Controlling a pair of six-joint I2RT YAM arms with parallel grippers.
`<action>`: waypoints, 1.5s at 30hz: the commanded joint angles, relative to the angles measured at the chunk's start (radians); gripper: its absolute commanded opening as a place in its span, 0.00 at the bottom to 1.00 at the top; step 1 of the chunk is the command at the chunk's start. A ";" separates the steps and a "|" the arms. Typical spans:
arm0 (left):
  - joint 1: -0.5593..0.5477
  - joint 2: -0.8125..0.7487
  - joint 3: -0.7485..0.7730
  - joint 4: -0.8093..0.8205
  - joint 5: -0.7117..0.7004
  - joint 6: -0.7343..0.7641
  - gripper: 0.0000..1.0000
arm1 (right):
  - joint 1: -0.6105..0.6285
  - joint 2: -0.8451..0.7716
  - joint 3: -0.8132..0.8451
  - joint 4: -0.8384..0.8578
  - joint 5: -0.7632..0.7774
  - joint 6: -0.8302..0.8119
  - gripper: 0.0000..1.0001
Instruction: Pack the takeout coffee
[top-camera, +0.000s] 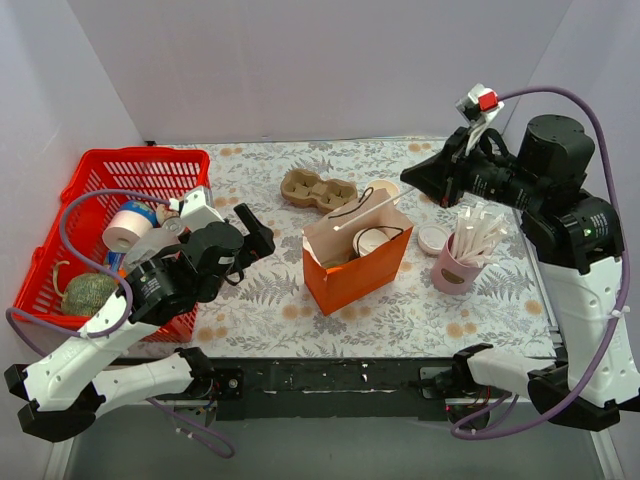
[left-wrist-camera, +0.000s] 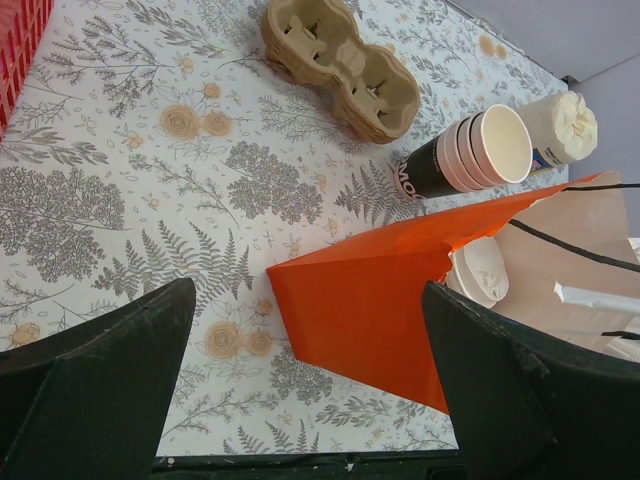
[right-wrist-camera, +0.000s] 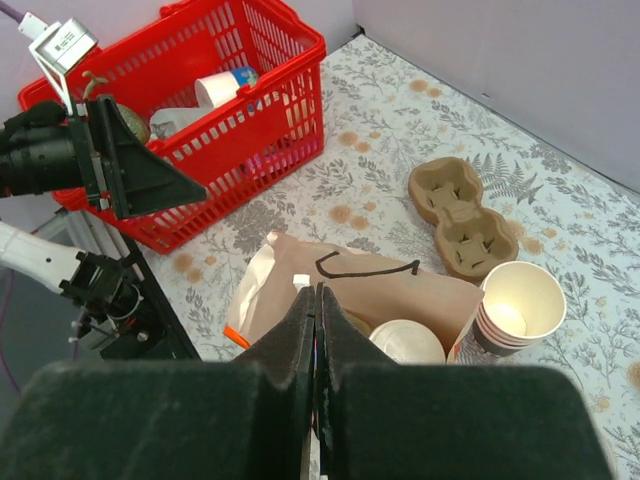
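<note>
Centre of the table (top-camera: 250, 310), upright: orange bag (top-camera: 355, 268) with a brown inside and black cord handles, mouth open. The coffee (top-camera: 377, 241) sits inside the bag, toward its right side; its white lid shows and the cup body is mostly hidden. No writing is visible on the lid or on the bag.

The right gripper (top-camera: 405, 183) hangs above the bag's back right corner, fingers pressed together and pinching a thin white stick (top-camera: 368, 212). The stick slants out over the bag mouth; I cannot tell whether its far end touches the rim.

The left gripper (top-camera: 262, 232) is left of the bag, near it but apart, jaws spread wide with nothing between them. In the left wrist view the bag's near corner shows between the two fingers.

Just behind the bag stands an upright cup stack (left-wrist-camera: 485, 148), lidless. The outer cup is dark with white letters, maybe "MO", cut off and not readable in full. A cardboard carrier (top-camera: 318, 190) lies beside the stack to the left, empty.

A pink cup (top-camera: 455, 265) full of white sticks stands right of the bag, and a loose white lid (top-camera: 432, 237) lies just behind it.

At the left edge is a red basket (top-camera: 130, 170) holding a tape roll, a green melon or squash and a blue-labelled item, text too small to read.
</note>
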 joint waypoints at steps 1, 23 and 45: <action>-0.002 -0.006 -0.008 -0.013 -0.001 -0.005 0.98 | 0.004 -0.033 -0.082 0.010 -0.057 -0.026 0.01; -0.002 0.029 -0.035 -0.053 0.016 -0.044 0.98 | 0.401 0.111 -0.219 0.123 0.281 0.043 0.95; 0.163 0.158 -0.068 0.024 0.105 -0.048 0.98 | -0.390 -0.178 -0.599 0.212 0.496 0.291 0.98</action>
